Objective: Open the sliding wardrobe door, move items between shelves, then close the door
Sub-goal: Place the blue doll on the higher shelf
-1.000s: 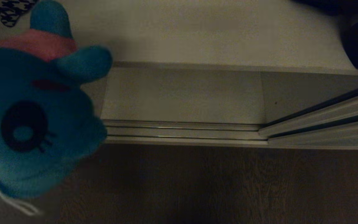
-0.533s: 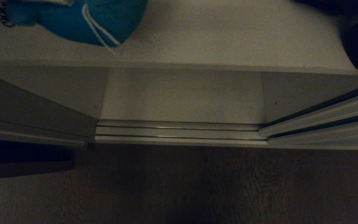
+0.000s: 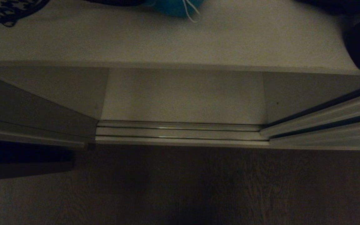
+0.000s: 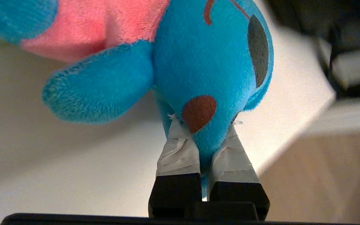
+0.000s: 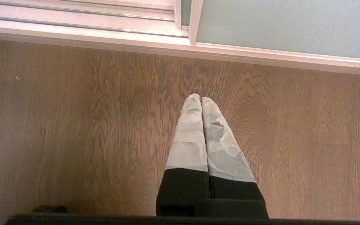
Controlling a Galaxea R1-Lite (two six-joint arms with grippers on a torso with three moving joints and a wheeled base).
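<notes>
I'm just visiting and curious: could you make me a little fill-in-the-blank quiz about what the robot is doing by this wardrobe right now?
1. The left gripper is pinching a blue plush toy whose belly is ____.
2. The right gripper hangs shut over the wooden ____.
3. In the head view, the toy shows at the far edge of the off-white ____.
4. The houndstooth cloth is patterned in black and ____.

Missing words: pink; floor; shelf; white

One teal-blue plush toy [image 4: 211, 62], one houndstooth cloth [image 3: 8, 7], two shelves [image 3: 180, 37], and perhaps one black bag [image 3: 359, 47], dimly seen.
</notes>
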